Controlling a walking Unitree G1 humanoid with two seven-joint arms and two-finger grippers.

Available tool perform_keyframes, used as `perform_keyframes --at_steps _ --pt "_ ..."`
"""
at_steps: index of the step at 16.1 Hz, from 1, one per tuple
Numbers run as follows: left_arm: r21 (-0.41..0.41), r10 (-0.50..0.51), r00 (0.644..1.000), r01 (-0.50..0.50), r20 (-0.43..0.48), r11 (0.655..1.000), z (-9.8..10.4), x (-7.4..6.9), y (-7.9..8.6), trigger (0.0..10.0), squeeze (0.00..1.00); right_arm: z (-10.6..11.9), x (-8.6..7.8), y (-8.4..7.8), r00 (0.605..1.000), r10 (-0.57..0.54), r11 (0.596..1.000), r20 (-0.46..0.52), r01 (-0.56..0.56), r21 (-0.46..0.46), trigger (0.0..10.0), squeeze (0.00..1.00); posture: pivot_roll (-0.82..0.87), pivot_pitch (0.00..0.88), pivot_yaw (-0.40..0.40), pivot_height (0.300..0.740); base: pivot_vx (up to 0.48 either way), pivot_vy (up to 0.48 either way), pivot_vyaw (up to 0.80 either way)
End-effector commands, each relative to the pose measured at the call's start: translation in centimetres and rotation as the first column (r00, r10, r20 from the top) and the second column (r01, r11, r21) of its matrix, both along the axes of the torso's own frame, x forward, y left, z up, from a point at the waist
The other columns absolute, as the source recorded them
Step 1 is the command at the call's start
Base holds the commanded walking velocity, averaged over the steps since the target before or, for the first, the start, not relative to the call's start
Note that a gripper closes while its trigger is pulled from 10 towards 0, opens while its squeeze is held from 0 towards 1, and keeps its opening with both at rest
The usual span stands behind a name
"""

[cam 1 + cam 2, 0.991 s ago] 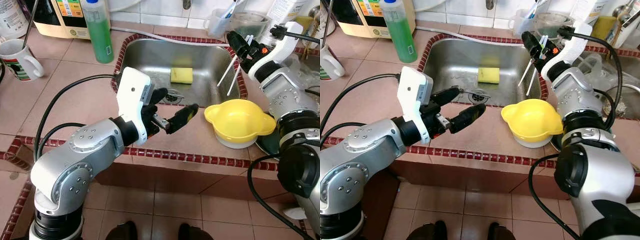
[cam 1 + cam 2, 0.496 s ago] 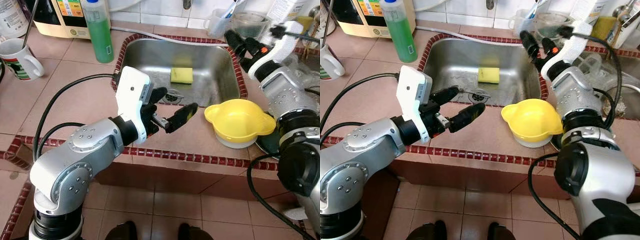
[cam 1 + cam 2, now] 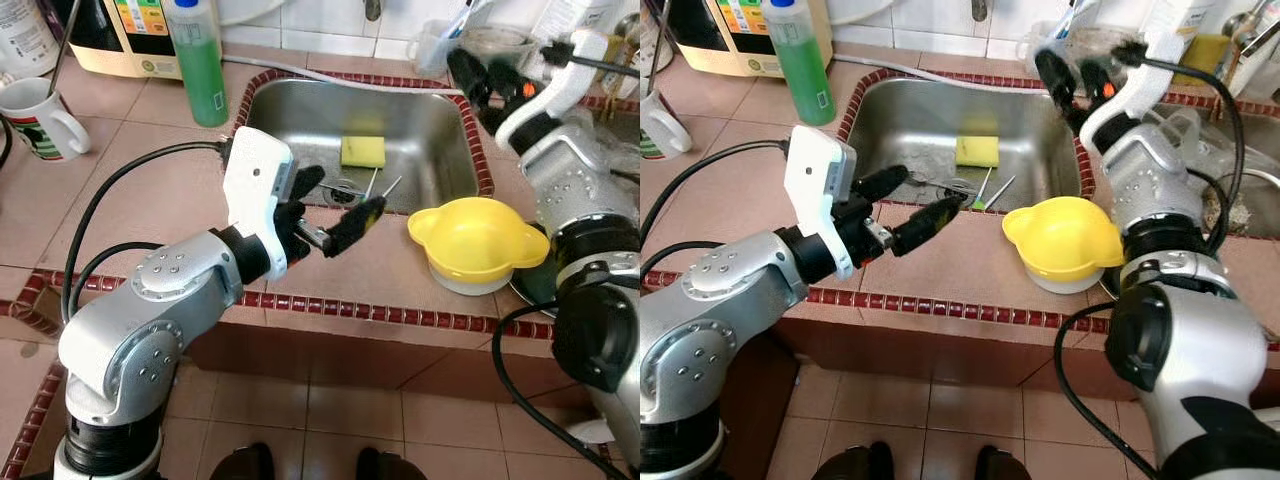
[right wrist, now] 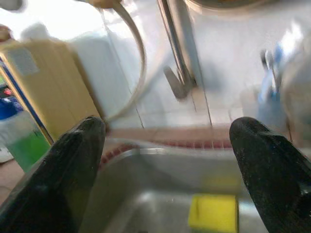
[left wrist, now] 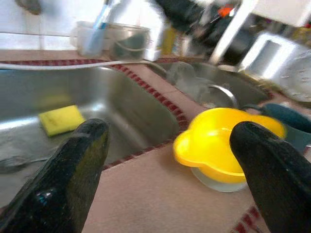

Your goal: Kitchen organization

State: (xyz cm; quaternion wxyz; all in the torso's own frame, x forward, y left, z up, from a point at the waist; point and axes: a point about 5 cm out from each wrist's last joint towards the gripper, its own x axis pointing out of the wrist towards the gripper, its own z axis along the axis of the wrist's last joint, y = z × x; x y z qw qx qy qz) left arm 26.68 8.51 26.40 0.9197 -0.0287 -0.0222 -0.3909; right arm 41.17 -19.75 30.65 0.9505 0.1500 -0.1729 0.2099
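My right tool (image 3: 478, 72) is wide open and empty above the sink (image 3: 440, 125); utensils (image 3: 378, 187) lie inside. My left tool (image 3: 335, 200) is open, empty.

the right gripper (image 3: 485, 75) has let go; the chopsticks (image 3: 377, 188) now lie in the sink (image 3: 420, 120).
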Motion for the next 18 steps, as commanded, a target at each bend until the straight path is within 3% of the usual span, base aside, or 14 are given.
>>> perform_keyframes --at_steps 1,6,9,12,15,18 --pt "0.009 0.094 0.996 -0.094 0.006 0.996 -0.1 1.2 0.9 10.0 0.0 1.9 -0.8 0.3 0.988 -0.031 0.999 0.15 0.037 -0.036 10.0 0.0 0.02 0.155 -0.072 0.74 0.0 0.0 0.0" --pt "0.042 0.15 0.987 -0.153 0.052 0.987 -0.8 2.4 1.4 10.0 0.0 1.7 -2.2 1.5 0.965 -0.092 0.991 0.244 0.114 -0.075 10.0 0.0 0.01 0.071 -0.081 0.74 0.0 0.0 0.0" --pt "0.048 0.188 0.978 -0.193 0.092 0.98 -0.9 3.2 1.8 10.0 0.0 1.0 -3.9 2.3 0.945 -0.165 0.977 0.283 0.196 -0.086 10.0 0.0 0.0 0.034 -0.081 0.74 0.0 0.0 0.0" --pt "0.045 0.24 0.965 -0.246 0.108 0.968 -1.8 4.1 2.6 10.0 0.0 -0.9 -6.2 3.1 0.902 -0.278 0.919 0.33 0.35 -0.182 10.0 0.0 -0.02 0.0 -0.075 0.74 0.0 0.0 0.0" --pt "0.041 0.267 0.959 -0.272 0.092 0.961 -3.1 4.7 3.3 10.0 0.0 -3.0 -8.1 2.7 0.896 -0.354 0.891 0.269 0.411 -0.195 10.0 0.0 -0.04 0.0 -0.058 0.74 0.0 0.0 0.0" --pt "0.077 0.273 0.957 -0.281 0.1 0.957 -4.2 5.0 3.6 10.0 0.0 -5.2 -9.3 3.4 0.902 -0.366 0.881 0.228 0.415 -0.227 10.0 0.0 -0.06 0.0 -0.043 0.74 0.0 0.0 0.0"
